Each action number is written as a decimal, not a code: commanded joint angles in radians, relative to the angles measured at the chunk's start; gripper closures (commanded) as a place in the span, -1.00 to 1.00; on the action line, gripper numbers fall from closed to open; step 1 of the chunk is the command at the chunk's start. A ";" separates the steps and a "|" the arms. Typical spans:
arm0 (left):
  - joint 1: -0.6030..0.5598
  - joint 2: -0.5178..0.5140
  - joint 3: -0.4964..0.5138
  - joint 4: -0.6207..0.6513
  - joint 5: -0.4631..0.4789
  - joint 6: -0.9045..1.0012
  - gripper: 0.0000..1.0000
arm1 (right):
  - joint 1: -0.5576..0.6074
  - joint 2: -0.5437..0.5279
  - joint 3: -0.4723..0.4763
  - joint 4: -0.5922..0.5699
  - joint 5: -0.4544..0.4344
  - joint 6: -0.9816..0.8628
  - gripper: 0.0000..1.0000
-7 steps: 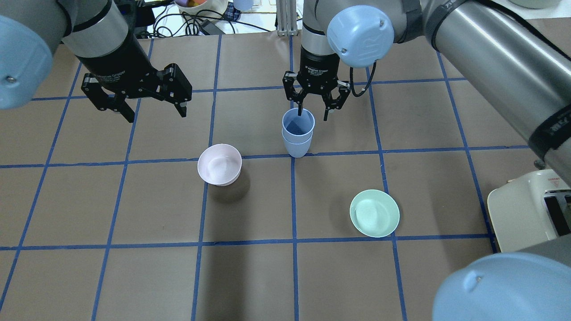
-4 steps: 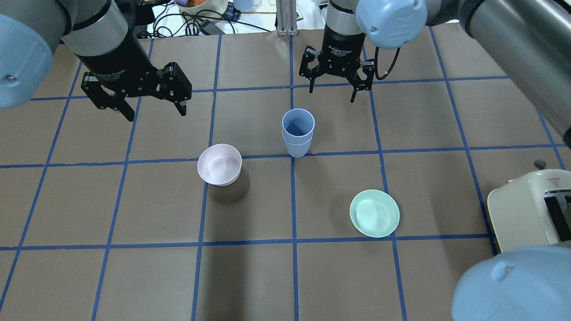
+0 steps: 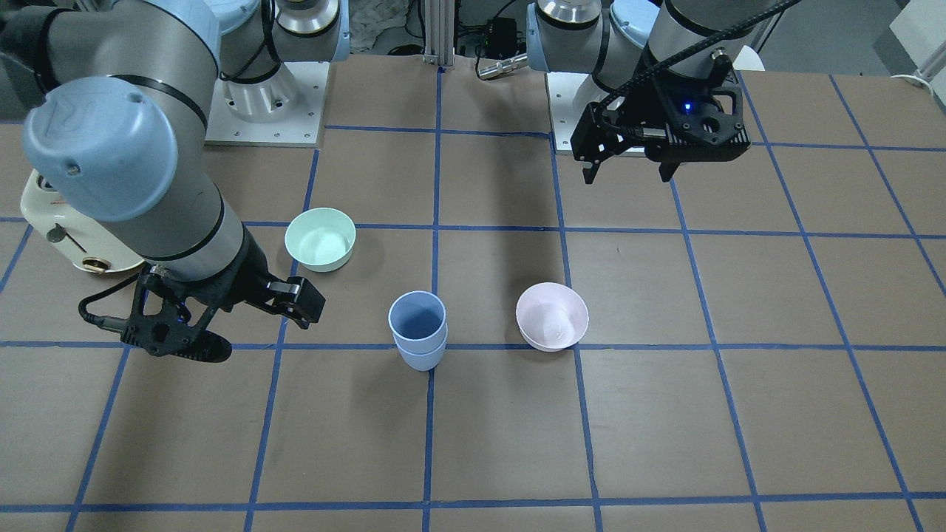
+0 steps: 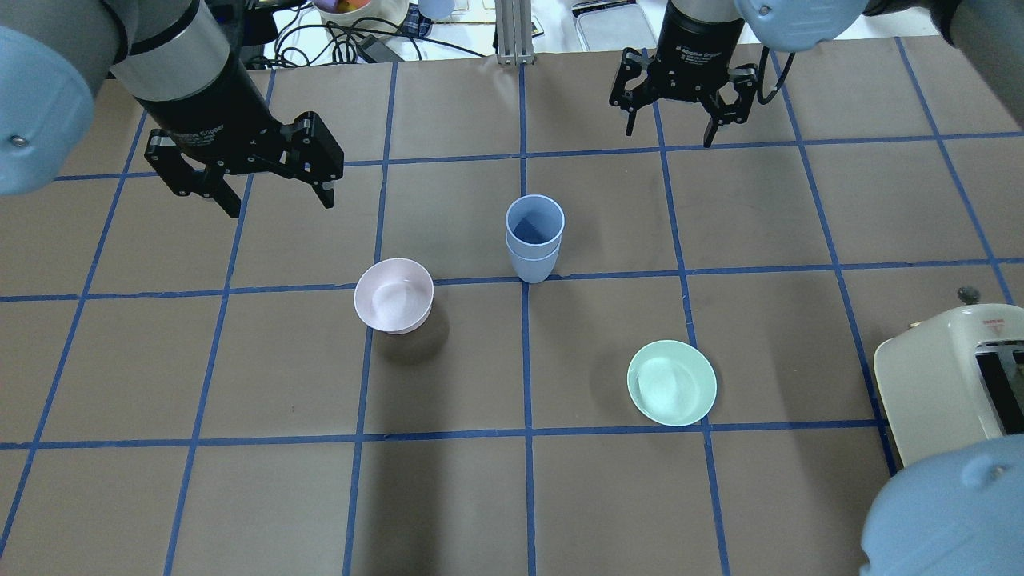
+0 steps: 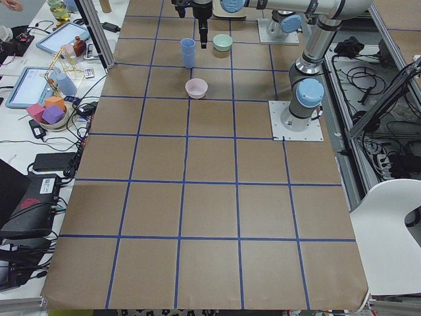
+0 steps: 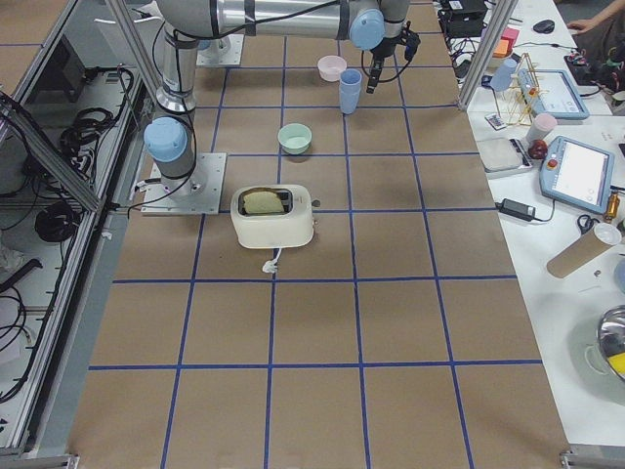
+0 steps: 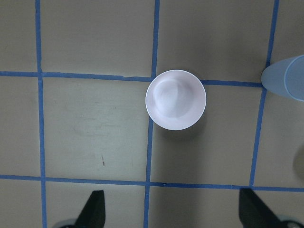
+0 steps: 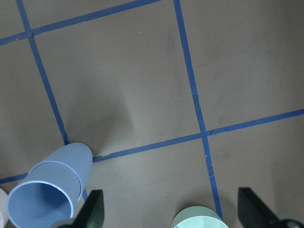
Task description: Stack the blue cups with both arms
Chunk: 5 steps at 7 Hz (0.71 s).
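Standing upright, blue cups (image 4: 534,240), one inside the other.

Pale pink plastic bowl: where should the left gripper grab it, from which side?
Pinch the rim from straight above, one finger inside, one outside. The pale pink plastic bowl stands upright, mouth open, with rounded sides tapering downward, so a side grasp would likely slip. The open left gripper hangs nearby; take the rim edge away from the stacked pale blue plastic cups.
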 commanded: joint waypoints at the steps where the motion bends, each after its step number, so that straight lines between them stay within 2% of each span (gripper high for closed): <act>1: -0.001 -0.001 0.000 0.000 0.000 0.000 -1.00 | -0.017 -0.012 -0.009 0.001 -0.003 0.005 -1.00; 5: -0.001 -0.005 0.001 0.000 0.000 0.000 -1.00 | -0.026 -0.077 0.000 0.032 -0.003 -0.009 -1.00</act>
